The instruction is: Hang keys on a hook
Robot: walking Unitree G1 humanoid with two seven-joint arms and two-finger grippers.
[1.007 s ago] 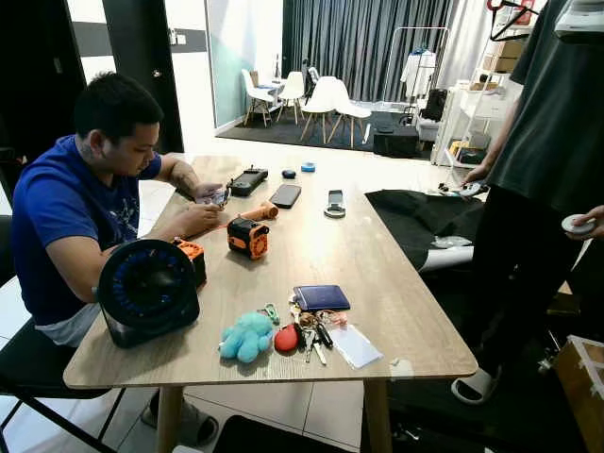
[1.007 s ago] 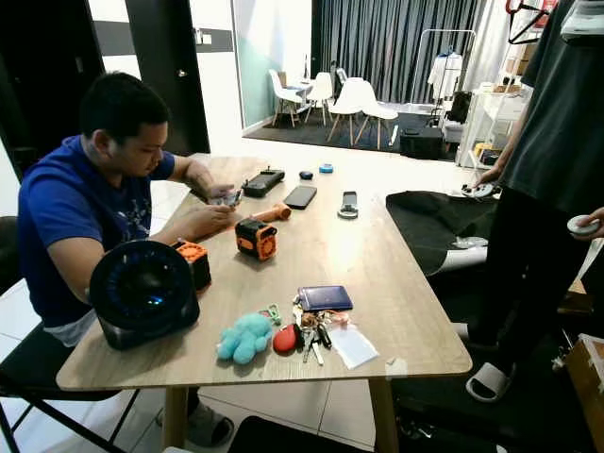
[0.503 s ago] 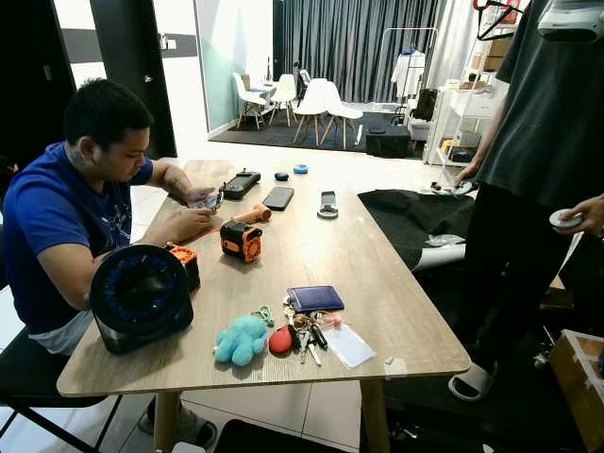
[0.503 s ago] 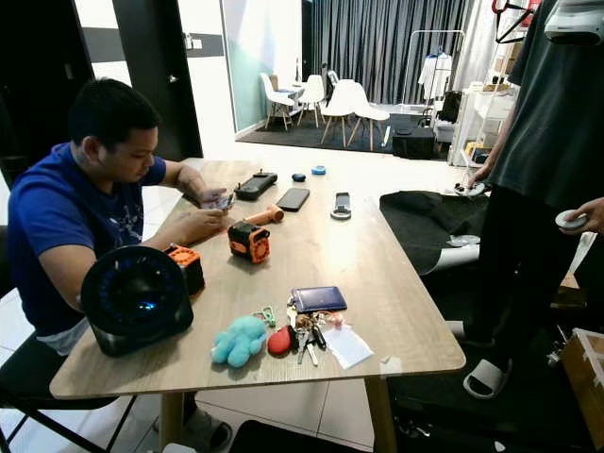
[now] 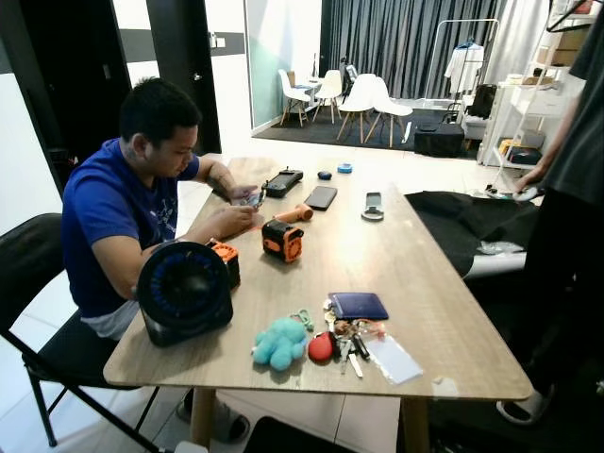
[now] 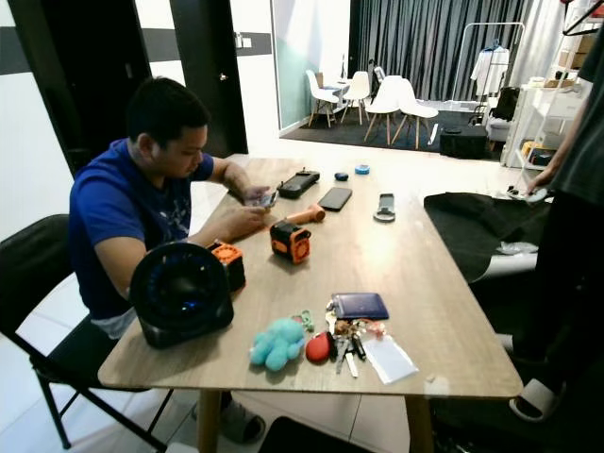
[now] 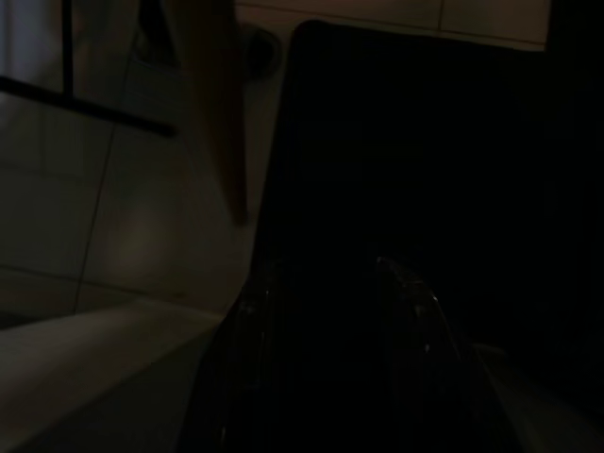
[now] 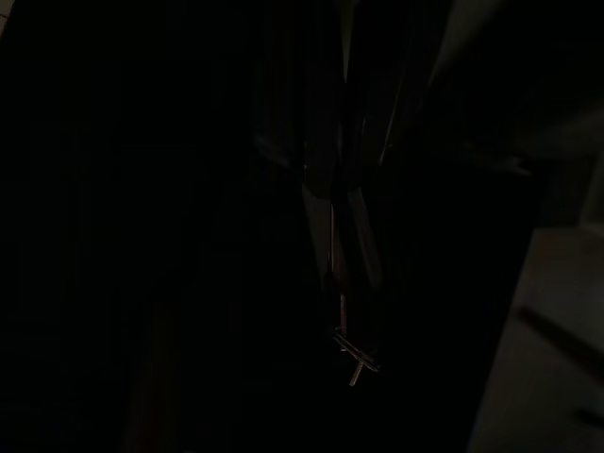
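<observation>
Keys [image 5: 347,336] lie in a loose bunch on the wooden table [image 5: 444,321], close to its near edge, just in front of a dark blue wallet [image 5: 358,306] and between a red tag [image 5: 321,347] and a clear plastic card sleeve [image 5: 394,359]. We judge the bunch to be light but floppy: small stiff metal pieces on a ring, which will hang and swing when lifted and may slide on the smooth wood. The best place to take hold seems to be the ring or the thick middle of the bunch, not one single key. A teal plush toy [image 5: 279,343] lies just beside the red tag; whether it is joined to the bunch we cannot tell. We see no open container on the table, and no hook can be made out. A seated person [image 5: 132,217] works at the far left side, behind a round black fan [image 5: 184,292]. Both wrist views are very dark; for the left and the right gripper we cannot tell how they stand, but both are moving.
</observation>
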